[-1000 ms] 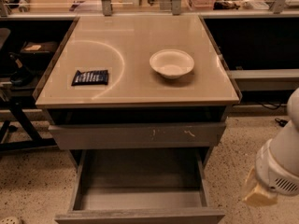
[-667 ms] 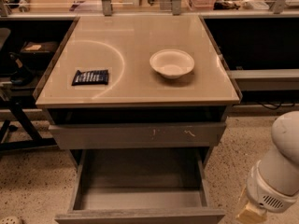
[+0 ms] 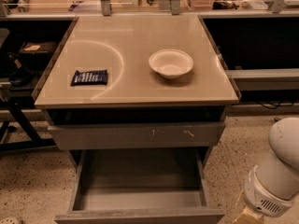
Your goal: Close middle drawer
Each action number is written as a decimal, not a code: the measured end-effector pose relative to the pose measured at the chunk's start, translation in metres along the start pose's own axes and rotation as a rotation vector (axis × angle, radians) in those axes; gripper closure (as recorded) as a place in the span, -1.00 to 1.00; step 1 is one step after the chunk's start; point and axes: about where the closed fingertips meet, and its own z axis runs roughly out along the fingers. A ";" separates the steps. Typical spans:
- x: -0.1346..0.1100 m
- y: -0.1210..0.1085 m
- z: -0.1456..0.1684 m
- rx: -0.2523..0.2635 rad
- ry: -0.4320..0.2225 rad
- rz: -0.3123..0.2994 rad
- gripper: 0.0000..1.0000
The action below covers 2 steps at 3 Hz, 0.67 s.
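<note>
Tabletop is carrying two things: a pale bowl is sitting upright right of centre, nearer the right edge than the left, and a dark snack packet is lying flat near the left edge, toward the front left corner. The two are lying well apart. Under the front edge a grey drawer front with pale scratches is sitting nearly pushed in. Below it the middle drawer is standing pulled far out, its deep grey box showing bare inside and its plain front reaching the bottom of the view. The gripper is hanging low beyond the front right corner of the tabletop, just beside the right end of the middle drawer's front, on the end of a white arm. The gripper is shut; I cannot tell whether it is touching the drawer.
</note>
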 end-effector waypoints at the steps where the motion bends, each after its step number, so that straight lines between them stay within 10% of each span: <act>1: -0.004 -0.001 0.056 -0.088 -0.026 0.059 1.00; 2: -0.005 -0.015 0.119 -0.147 -0.078 0.133 1.00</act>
